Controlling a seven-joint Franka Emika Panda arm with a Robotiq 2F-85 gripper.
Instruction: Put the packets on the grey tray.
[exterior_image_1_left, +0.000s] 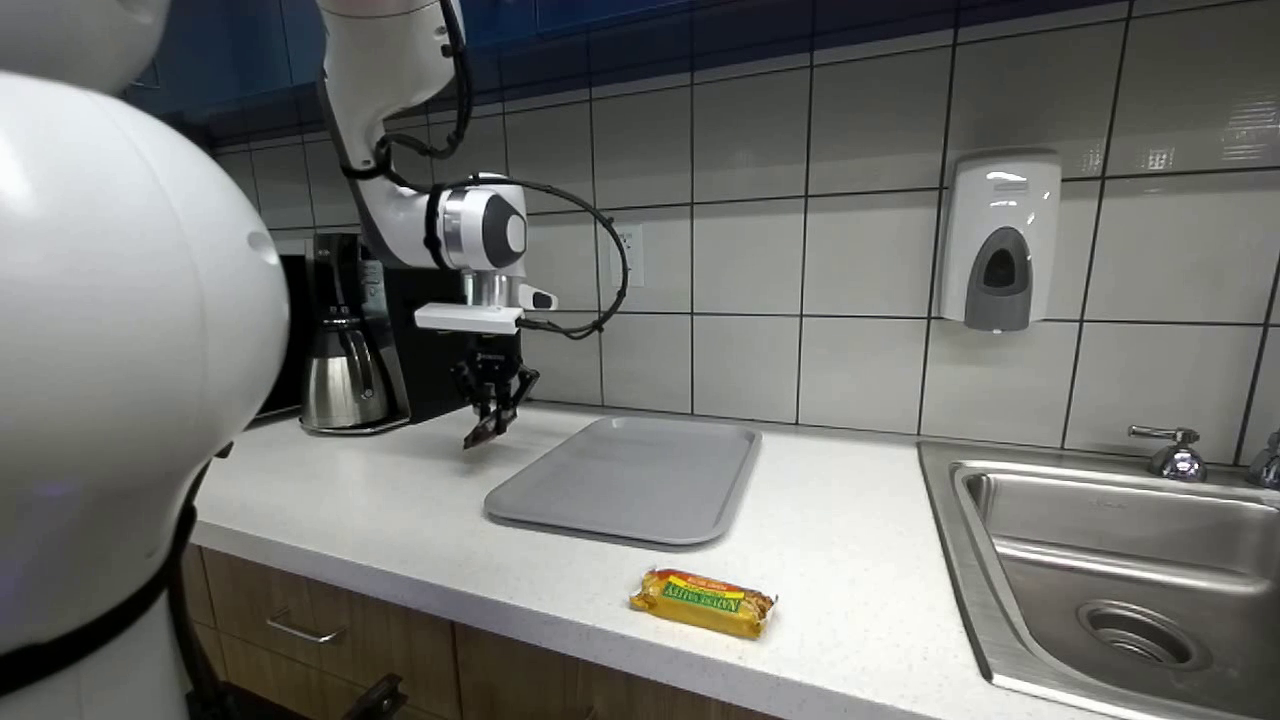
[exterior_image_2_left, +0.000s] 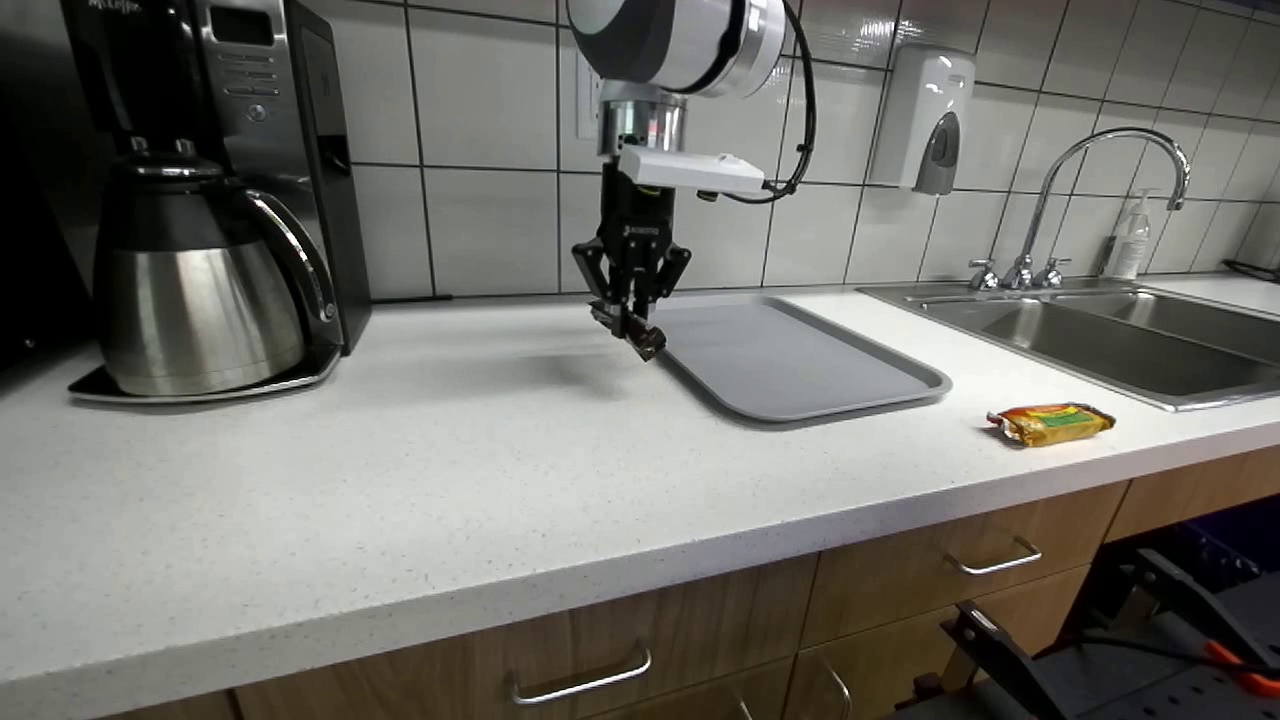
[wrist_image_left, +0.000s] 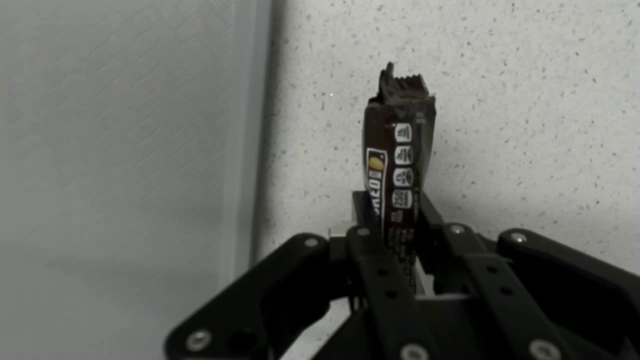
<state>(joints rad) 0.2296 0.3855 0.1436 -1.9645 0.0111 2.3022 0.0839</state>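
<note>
White table (exterior_image_2_left: 400, 480) by tiled wall (exterior_image_1_left: 745, 260). Brown packet (wrist_image_left: 397, 165) pinched in tool (wrist_image_left: 395, 207), grey tray (exterior_image_1_left: 630, 480) just beside, bare. Yellow packet (exterior_image_1_left: 703, 603) well away from tool. Left to do: both.

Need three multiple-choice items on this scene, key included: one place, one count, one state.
1. The yellow packet lies
A) on the white counter, off the grey tray
B) on the tray
C) in the sink

2. Packets in view
A) one
B) two
C) five

3. The gripper is
A) open, holding nothing
B) shut on the yellow packet
C) shut on the dark brown packet

1: A, since a strip of counter separates it from the tray in both exterior views.
2: B, the yellow one on the counter plus the dark brown one in the gripper.
3: C, since the wrist view shows that packet clamped between the jaws.
</note>
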